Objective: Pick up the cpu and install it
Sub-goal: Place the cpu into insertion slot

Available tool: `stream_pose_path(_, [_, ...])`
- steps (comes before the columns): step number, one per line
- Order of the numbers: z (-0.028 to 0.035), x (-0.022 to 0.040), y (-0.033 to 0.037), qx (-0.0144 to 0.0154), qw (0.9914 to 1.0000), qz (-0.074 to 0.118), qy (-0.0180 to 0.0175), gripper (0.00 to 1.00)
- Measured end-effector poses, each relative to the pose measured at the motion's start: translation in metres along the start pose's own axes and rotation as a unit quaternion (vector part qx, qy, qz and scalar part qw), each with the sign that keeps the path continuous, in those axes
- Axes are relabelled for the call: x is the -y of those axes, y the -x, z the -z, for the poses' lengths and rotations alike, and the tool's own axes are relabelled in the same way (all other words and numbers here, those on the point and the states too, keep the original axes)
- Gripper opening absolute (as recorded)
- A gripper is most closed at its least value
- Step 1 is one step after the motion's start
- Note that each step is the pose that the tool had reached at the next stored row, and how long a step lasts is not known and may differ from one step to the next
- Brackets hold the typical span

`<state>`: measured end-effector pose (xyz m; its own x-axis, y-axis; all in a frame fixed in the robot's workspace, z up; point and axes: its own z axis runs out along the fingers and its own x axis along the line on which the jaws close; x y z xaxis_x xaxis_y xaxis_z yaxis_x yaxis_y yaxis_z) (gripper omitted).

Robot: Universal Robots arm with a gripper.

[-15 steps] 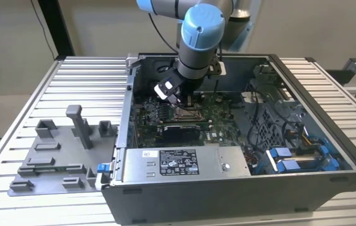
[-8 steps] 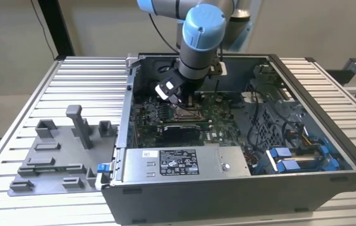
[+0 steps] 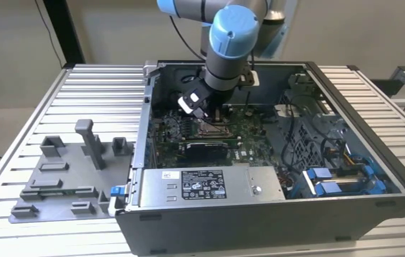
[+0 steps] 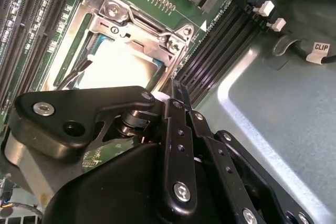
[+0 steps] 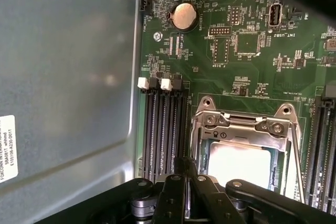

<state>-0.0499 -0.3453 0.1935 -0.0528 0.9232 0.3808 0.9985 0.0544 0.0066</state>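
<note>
Inside the computer case [image 3: 259, 222], the gripper [image 3: 213, 113] hangs low over the motherboard's socket frame [image 5: 245, 127], its fingers [image 5: 172, 192] pinched narrow with nothing between them. And there's the cpu [image 5: 239, 163], lying flat within that frame, silver top up, in both wrist views.

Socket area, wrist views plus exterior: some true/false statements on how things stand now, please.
1. The cpu lies within the metal socket frame. True.
2. The gripper hangs over the grey fixture blocks. False: it is inside the computer case, above the socket frame; the blocks stand outside the case.
3. A coin cell sits on the motherboard. True.
4. The computer case is closed. False: it is open, with the motherboard exposed.
</note>
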Motion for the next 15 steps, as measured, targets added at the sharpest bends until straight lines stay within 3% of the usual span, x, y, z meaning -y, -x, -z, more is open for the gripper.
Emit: stream_pose_path(15, [-0.0014, -0.0054, 0.0009, 0.0000, 1.00000, 0.000, 0.0000, 0.00])
